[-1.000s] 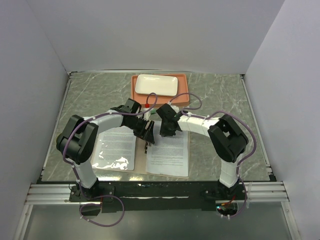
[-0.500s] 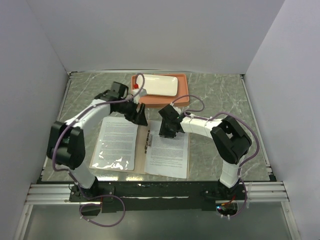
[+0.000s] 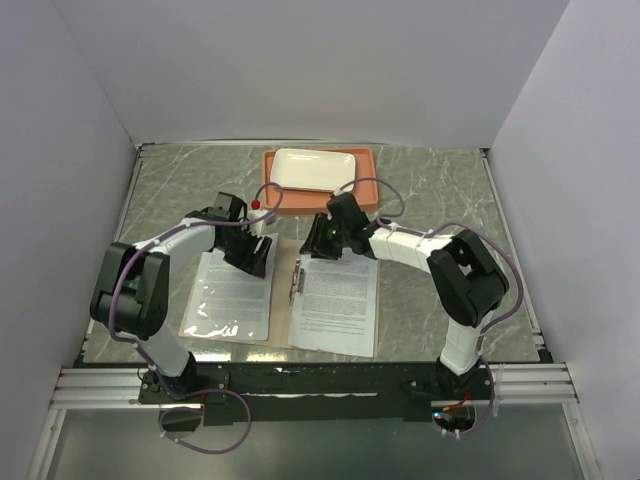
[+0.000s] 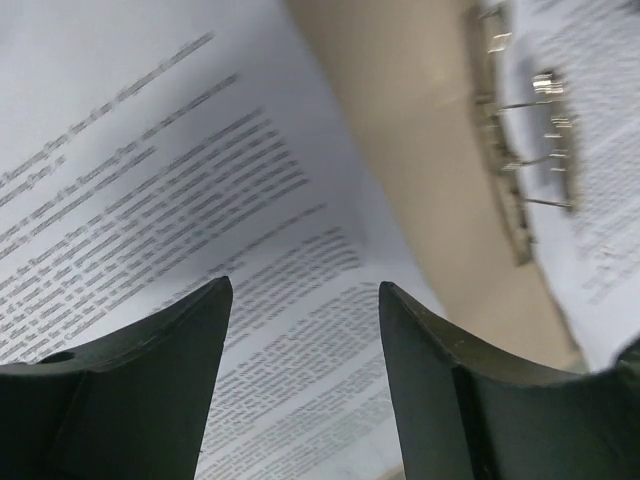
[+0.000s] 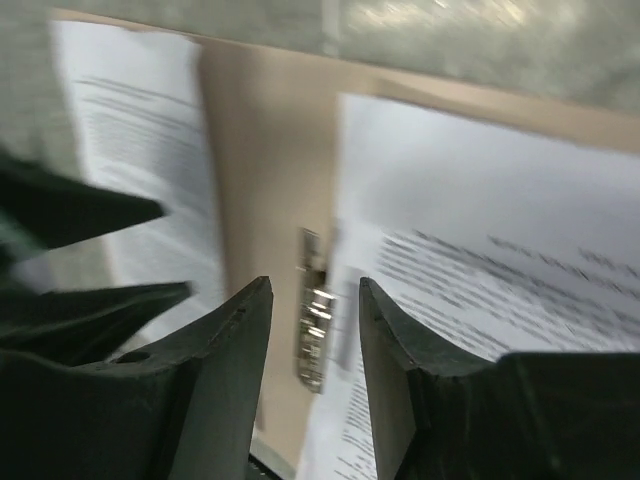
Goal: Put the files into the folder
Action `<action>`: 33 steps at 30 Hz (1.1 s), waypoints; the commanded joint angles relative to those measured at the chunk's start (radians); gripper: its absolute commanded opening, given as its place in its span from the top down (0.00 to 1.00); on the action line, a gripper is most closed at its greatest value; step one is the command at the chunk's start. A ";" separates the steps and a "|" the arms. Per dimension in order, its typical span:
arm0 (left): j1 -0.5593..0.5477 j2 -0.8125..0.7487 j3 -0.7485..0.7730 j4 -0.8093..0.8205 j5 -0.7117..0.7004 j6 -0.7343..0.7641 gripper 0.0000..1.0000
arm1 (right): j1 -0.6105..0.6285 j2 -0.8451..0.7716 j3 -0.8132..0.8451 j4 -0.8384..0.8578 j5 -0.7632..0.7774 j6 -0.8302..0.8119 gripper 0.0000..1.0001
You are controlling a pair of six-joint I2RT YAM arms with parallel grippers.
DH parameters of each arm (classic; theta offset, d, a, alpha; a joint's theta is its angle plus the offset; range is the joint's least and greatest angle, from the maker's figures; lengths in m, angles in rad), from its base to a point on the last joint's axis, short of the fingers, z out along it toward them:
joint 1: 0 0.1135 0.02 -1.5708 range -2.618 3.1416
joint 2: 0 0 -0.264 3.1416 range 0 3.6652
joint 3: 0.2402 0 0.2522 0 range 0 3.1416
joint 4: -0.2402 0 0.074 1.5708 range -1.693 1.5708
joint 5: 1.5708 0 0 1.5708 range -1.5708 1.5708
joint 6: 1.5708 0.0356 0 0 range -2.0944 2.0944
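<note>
The tan folder (image 3: 283, 322) lies open near the front edge. One printed sheet (image 3: 232, 290) lies on its left half with glossy glare on its lower part. The other sheet (image 3: 338, 300) lies on the right half. A metal clip (image 3: 297, 281) sits along the spine. My left gripper (image 3: 256, 256) is open and empty, low over the left sheet's top right corner (image 4: 150, 180), jaws (image 4: 305, 290) apart. My right gripper (image 3: 316, 241) is open and empty above the folder's top edge; in its view (image 5: 315, 285) the clip (image 5: 315, 320) shows between the fingers.
An orange tray (image 3: 370, 196) holding a white rectangular plate (image 3: 314, 169) stands at the back, just behind both grippers. White walls close in the left, right and back sides. Bare marble table (image 3: 440, 250) lies to the right of the folder.
My left gripper left the clip, swung back toward the tray, then came down over the left sheet. My right gripper moved back and left toward the folder's top edge.
</note>
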 commanded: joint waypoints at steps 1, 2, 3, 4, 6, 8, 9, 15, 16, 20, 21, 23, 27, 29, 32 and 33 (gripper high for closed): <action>0.005 0.013 -0.005 0.090 -0.128 0.004 0.34 | -0.046 -0.003 -0.002 0.241 -0.225 -0.053 0.52; 0.005 0.016 -0.009 0.095 -0.139 0.004 0.34 | -0.049 0.010 0.014 0.257 -0.242 -0.069 0.51; 0.005 0.016 -0.011 0.101 -0.146 0.001 0.34 | -0.051 0.033 0.024 0.254 -0.250 -0.078 0.51; 0.005 0.021 -0.014 0.102 -0.159 0.001 0.35 | -0.055 0.043 0.034 0.249 -0.261 -0.085 0.51; 0.005 0.022 -0.017 0.102 -0.165 0.004 0.35 | -0.055 0.071 0.057 0.239 -0.268 -0.108 0.51; 0.005 0.025 -0.023 0.101 -0.179 0.004 0.35 | -0.057 0.088 0.070 0.231 -0.275 -0.127 0.51; 0.005 0.027 -0.025 0.101 -0.183 0.004 0.35 | -0.058 0.103 0.072 0.228 -0.276 -0.130 0.51; 0.003 0.033 -0.040 0.095 -0.199 -0.005 0.37 | -0.058 0.162 0.087 0.240 -0.293 -0.135 0.51; 0.003 0.030 -0.046 0.095 -0.199 -0.005 0.37 | -0.057 0.168 0.090 0.235 -0.293 -0.136 0.51; 0.003 0.032 -0.057 0.095 -0.200 -0.005 0.37 | -0.058 0.186 0.097 0.238 -0.293 -0.142 0.51; 0.003 0.030 -0.058 0.098 -0.200 -0.007 0.38 | -0.058 0.191 0.097 0.240 -0.292 -0.142 0.51; 0.002 0.032 -0.062 0.098 -0.200 -0.007 0.39 | -0.057 0.194 0.094 0.254 -0.296 -0.138 0.51; -0.001 0.035 -0.065 0.099 -0.197 -0.008 0.41 | -0.057 0.202 0.081 0.294 -0.305 -0.118 0.51; -0.003 0.038 -0.065 0.099 -0.200 -0.007 0.42 | -0.054 0.200 0.072 0.301 -0.308 -0.109 0.51; -0.006 0.039 -0.063 0.098 -0.200 -0.007 0.43 | -0.051 0.200 0.063 0.312 -0.313 -0.099 0.51; -0.006 0.041 -0.063 0.099 -0.200 -0.008 0.43 | -0.051 0.202 0.061 0.317 -0.315 -0.098 0.51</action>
